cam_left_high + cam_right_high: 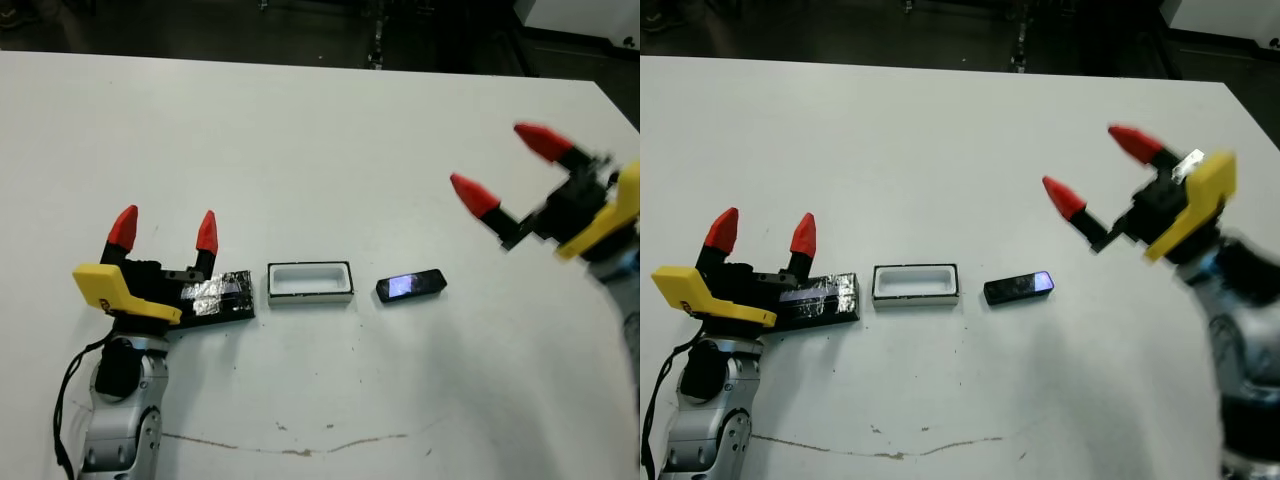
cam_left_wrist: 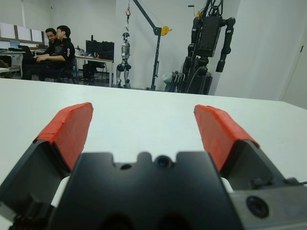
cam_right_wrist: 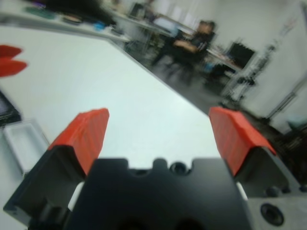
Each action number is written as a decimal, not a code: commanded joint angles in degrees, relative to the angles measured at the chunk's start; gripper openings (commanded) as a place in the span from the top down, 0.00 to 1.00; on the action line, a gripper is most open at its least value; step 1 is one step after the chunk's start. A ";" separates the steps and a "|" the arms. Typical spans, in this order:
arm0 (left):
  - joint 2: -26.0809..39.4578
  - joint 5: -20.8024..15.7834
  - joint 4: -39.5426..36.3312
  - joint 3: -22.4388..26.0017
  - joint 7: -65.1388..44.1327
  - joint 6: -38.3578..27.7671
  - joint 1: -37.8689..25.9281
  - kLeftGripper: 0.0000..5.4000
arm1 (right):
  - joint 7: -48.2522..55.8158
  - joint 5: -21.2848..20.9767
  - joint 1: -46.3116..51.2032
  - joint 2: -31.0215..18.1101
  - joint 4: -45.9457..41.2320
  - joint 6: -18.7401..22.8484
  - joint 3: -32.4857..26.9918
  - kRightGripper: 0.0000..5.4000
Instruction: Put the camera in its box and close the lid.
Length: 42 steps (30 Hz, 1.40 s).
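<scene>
Nothing done yet: camera (image 1: 411,286) lies on table at 3 o'clock of empty box (image 1: 310,282), lid (image 1: 220,296) at 9 o'clock probably untouched under spread-fingered left gripper (image 1: 165,230); right gripper (image 1: 510,168) spread, empty, up at camera's 2 o'clock.

Glossy black camera (image 1: 411,286) with bluish sheen; crinkled, foil-shiny lid (image 1: 222,296); matt white-walled box (image 1: 310,282); smooth white table (image 1: 320,150).

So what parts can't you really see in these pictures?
- Shiny crinkled black lid: in the head views its left end is hidden under the left gripper.
- White-walled box: in the right wrist view it is blurred and cut off by the picture's edge.
- Slim black camera: missing from both wrist views.
- Right gripper: motion-blurred, but open.
</scene>
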 commanded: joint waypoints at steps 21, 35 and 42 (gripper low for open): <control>0.26 1.02 -0.52 0.19 1.05 0.92 0.35 0.00 | 38.97 -18.29 -24.82 1.60 27.79 -10.17 25.53 0.00; 0.06 0.48 -0.30 0.19 0.68 0.75 0.54 0.00 | 40.70 -21.57 -23.17 3.05 31.17 -11.27 28.93 0.00; -0.13 0.84 -0.32 0.03 0.88 0.36 0.81 0.00 | 40.71 -21.26 -21.86 3.97 33.78 -13.56 29.35 0.00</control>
